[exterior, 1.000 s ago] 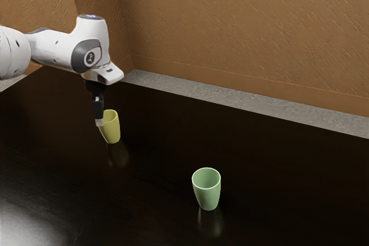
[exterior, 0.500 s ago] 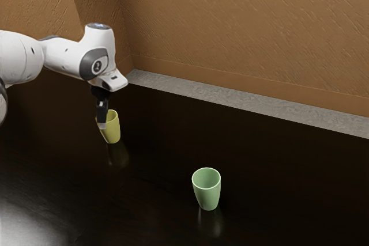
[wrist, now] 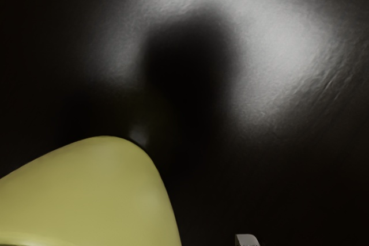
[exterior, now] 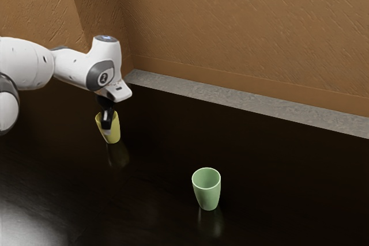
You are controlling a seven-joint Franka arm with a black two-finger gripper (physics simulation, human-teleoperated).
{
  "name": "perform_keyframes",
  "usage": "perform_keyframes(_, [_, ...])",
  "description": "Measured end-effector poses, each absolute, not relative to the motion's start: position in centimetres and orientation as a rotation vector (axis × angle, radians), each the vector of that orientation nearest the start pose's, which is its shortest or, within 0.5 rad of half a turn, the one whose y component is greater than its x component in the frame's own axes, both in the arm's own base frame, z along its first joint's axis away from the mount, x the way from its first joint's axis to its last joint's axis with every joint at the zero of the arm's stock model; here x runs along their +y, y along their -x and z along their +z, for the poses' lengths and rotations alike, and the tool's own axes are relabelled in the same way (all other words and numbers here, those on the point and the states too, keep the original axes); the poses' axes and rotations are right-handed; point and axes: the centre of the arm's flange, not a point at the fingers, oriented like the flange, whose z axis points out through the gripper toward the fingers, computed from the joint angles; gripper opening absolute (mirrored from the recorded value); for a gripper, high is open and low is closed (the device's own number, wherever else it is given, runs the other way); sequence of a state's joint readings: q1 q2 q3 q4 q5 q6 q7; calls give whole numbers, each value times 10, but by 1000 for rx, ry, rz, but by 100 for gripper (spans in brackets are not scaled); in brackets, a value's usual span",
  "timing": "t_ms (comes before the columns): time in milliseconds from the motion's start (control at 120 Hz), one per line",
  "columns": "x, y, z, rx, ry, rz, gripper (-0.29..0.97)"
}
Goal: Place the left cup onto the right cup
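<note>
The fingers [exterior: 106,120] sit at the yellow cup [exterior: 113,131] rim, placed for pickup; whether clenched cannot be told. The green cup [exterior: 206,188] waits at four o'clock.

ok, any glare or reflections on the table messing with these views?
Exterior view: the glossy dark table mirrors the yellow cup and green cup faintly beneath them, with a pale glare patch at the view's lower left. Wrist view: broad white glare with a dark shadow inside it, running toward the yellow cup.

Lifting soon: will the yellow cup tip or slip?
The yellow cup looks rigid and hollow, so probably light. Its base is narrower than its rim, so a nudge may tip it. The smooth, tapered wall could slip.
</note>
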State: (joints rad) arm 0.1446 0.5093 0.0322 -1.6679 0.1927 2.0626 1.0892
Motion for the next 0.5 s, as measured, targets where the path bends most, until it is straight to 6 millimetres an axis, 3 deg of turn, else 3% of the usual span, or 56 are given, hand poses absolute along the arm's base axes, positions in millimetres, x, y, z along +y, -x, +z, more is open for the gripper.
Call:
perform_keyframes(233, [126,-656,295,1503,2630,294,-5])
perform_keyframes(500, [123,-658,306,1510,2605,263,-7])
